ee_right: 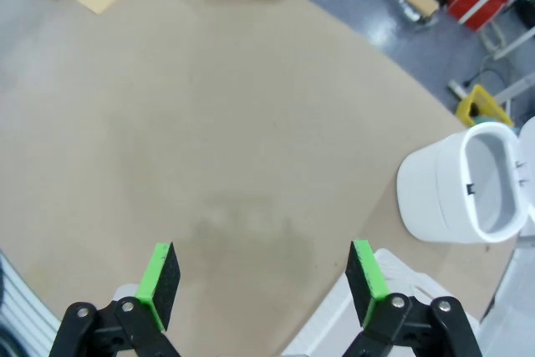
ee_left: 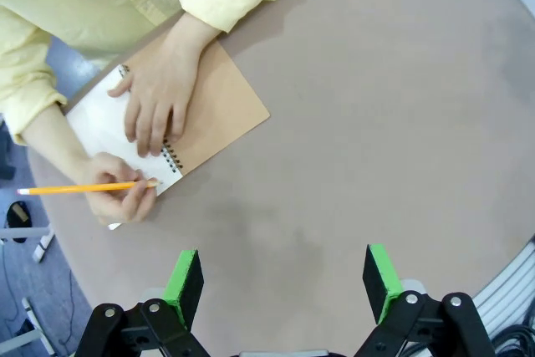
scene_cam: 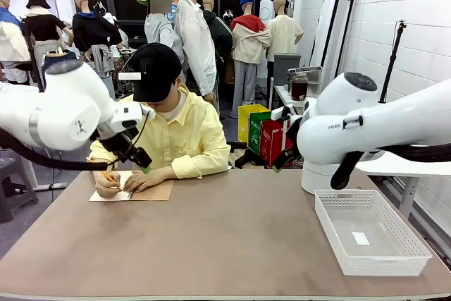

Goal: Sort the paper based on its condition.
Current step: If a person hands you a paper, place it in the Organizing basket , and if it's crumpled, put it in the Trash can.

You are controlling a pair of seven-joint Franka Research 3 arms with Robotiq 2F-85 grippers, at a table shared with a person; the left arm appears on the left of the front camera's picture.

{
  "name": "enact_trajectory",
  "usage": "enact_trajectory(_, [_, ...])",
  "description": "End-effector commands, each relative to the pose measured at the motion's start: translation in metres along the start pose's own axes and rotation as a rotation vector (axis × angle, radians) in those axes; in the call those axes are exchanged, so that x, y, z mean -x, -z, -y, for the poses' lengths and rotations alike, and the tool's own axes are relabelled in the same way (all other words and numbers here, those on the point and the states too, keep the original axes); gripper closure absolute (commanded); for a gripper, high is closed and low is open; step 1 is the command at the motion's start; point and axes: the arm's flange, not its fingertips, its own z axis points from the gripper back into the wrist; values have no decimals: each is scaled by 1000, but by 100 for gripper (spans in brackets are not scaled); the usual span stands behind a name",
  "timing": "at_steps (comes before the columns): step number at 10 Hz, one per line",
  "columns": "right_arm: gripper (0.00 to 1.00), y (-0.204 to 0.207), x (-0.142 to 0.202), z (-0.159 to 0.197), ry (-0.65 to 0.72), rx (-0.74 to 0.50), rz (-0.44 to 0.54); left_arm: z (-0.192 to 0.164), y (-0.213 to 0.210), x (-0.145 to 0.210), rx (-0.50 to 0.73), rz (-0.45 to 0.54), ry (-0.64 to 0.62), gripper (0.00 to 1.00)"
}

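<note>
Paper (scene_cam: 116, 197) lies at ten o'clock on the surface (scene_cam: 232, 237), a white notebook page under the person's hands (scene_cam: 144, 178); thin and limp, I judge, best pinched at a free edge. From the left wrist, the left pincer (ee_left: 282, 273) is spread over bare surface, the page at ten o'clock. From the right wrist, the right pincer (ee_right: 262, 269) is spread too, with open room ahead and the surface edge at one to two o'clock.

Reads "FRAN" in dark capitals on the white shell of the right arm (scene_cam: 394, 121), just beside the big round joint, level and facing the front camera. Breaks off there, with the remaining letters hidden behind a dark fitting. Only partly legible: white lettering on the green container (scene_cam: 258, 130) and on the red container (scene_cam: 272, 144), both on the floor beyond the table's far side. Nothing legible on the white page of the open notebook (ee_left: 96, 119) in the left wrist view.
</note>
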Motion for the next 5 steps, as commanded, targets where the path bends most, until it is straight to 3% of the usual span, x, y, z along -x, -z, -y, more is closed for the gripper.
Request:
enact_trajectory(1, [0, -17, -4, 6, -37, -48, 15, -4, -34, -10, 6, 12, 16, 0])
enact_trajectory(5, [0, -37, -11, 4, -66, -63, 50, 0, -83, -29, -46, -9, 65, 0])
